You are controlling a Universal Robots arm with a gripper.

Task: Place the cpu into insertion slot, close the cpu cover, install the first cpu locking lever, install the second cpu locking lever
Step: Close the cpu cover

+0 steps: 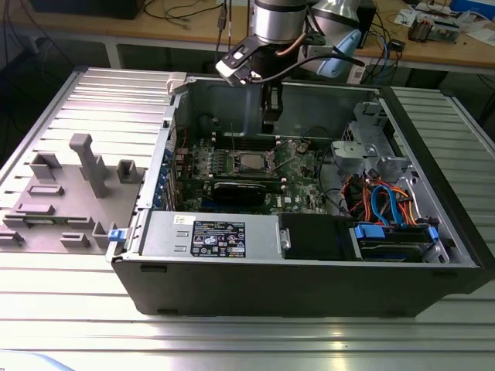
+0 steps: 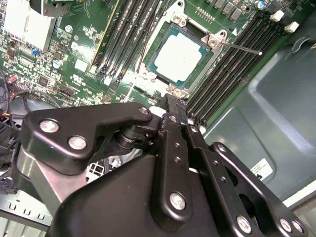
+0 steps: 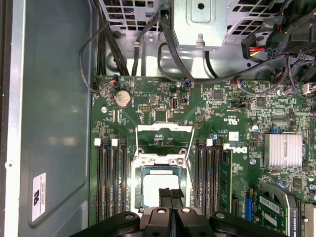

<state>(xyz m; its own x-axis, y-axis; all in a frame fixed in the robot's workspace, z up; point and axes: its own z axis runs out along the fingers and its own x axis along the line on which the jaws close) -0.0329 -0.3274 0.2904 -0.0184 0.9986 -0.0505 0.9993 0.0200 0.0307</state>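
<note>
1. My own hand (image 3: pixel 170 192) blocks part of what I need to see. In the first wrist view its black fingers cover one edge of the cpu (image 3: pixel 159 178), and its linkage cuts off the socket on that side.
2. In the second wrist view the hand's body takes up the foreground and hides the board beneath it.
3. I cannot tell whether the fingertips touch the socket or hover just above it.
4. The hand's fingers are pressed together, with nothing visibly held between them.
5. The cpu sits flat inside the insertion slot (image 3: pixel 140 161), silver top facing up.
6. The cpu cover (image 3: pixel 164 129) is swung open. The green board shows through its window on the side of the socket away from the hand.
7. A thin locking lever (image 2: pixel 242 48) angles out over the black memory slots (image 2: pixel 224 74) beside the socket.
8. In the second wrist view the fingertips stand at one corner of the socket, just beside the cpu.
9. In the exterior view the hand (image 1: pixel 270 124) hangs inside the open computer case (image 1: pixel 309 286) on the ribbed tabletop (image 1: pixel 232 340). It is just beyond the cpu (image 1: pixel 249 161), slightly toward the exterior view's right.
</note>
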